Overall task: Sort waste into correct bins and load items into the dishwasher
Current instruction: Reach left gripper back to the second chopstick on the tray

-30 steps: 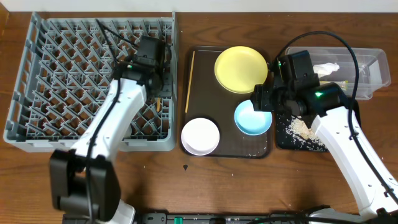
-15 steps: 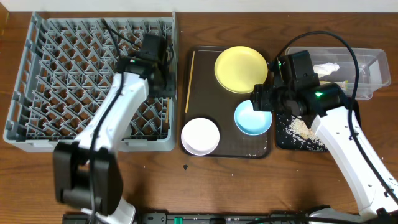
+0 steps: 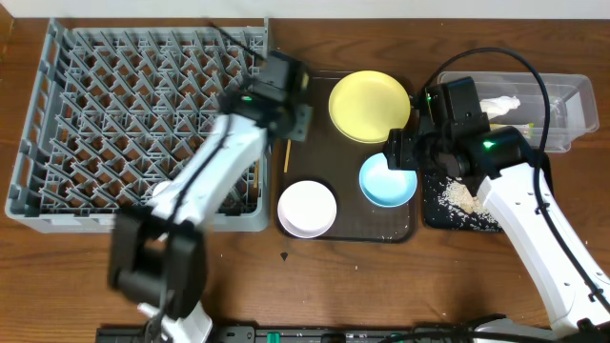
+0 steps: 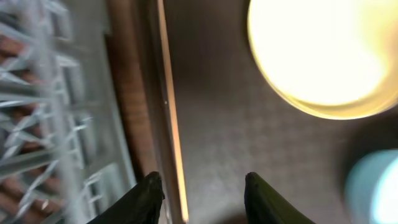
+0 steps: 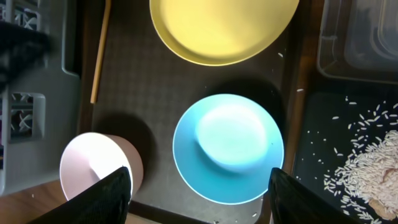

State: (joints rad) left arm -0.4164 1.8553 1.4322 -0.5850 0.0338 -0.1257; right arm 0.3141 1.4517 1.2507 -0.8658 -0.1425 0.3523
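My left gripper (image 3: 294, 124) is open and empty over the left edge of the dark-brown tray. In the left wrist view its fingers (image 4: 202, 190) straddle a wooden chopstick (image 4: 171, 112) lying along that edge, also seen from overhead (image 3: 287, 154). A second chopstick (image 3: 256, 177) lies in the grey dish rack (image 3: 57, 124). My right gripper (image 3: 405, 148) is open above the light-blue bowl (image 5: 228, 149). The yellow plate (image 3: 370, 105) and white bowl (image 3: 307, 208) sit on the tray. A crumpled white wrapper (image 3: 500, 103) lies in the clear tub (image 3: 572, 95). Rice (image 3: 464, 198) lies in the black tray (image 3: 434, 214). The small white cup is out of view.
The dark-brown serving tray (image 3: 343, 224) lies between the rack and the bins. The rack's right wall (image 4: 118, 168) stands close beside the chopstick on the tray. Loose rice grains (image 5: 348, 124) are scattered over the black tray.
My left arm has swung right, from over the rack to over the brown tray's left edge. A chopstick now lies in the rack. The right arm has not moved.
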